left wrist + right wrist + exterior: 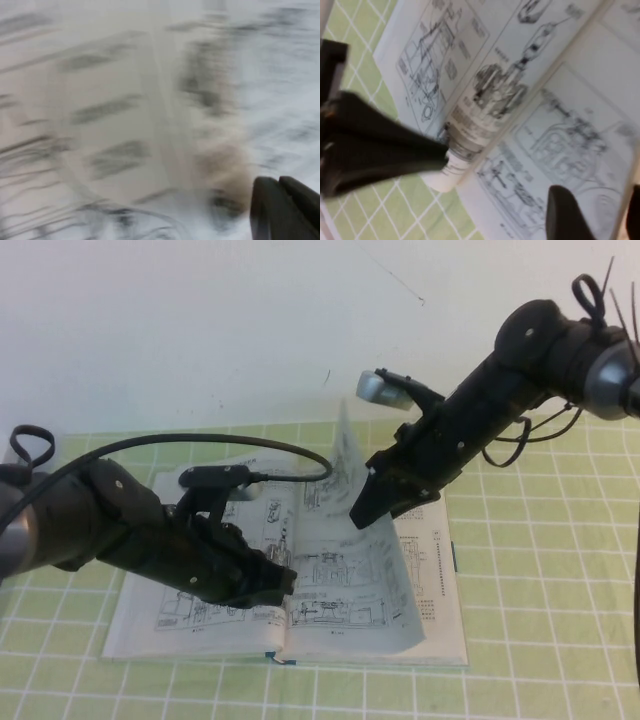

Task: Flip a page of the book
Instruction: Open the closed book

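On the checked green surface (560,570), the left gripper (283,585) moves above the open book (180,615) near its spine; its opening can't be made out. The page (350,540) stands lifted mid-book, with the right gripper (368,502) touching it, fingers about half open.

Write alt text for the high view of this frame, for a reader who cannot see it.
An open book lies on a green checked cloth, with one page standing lifted near the spine. The right end effector is at that page's raised right side, and the left end effector moves well above the left-hand pages beside the spine.
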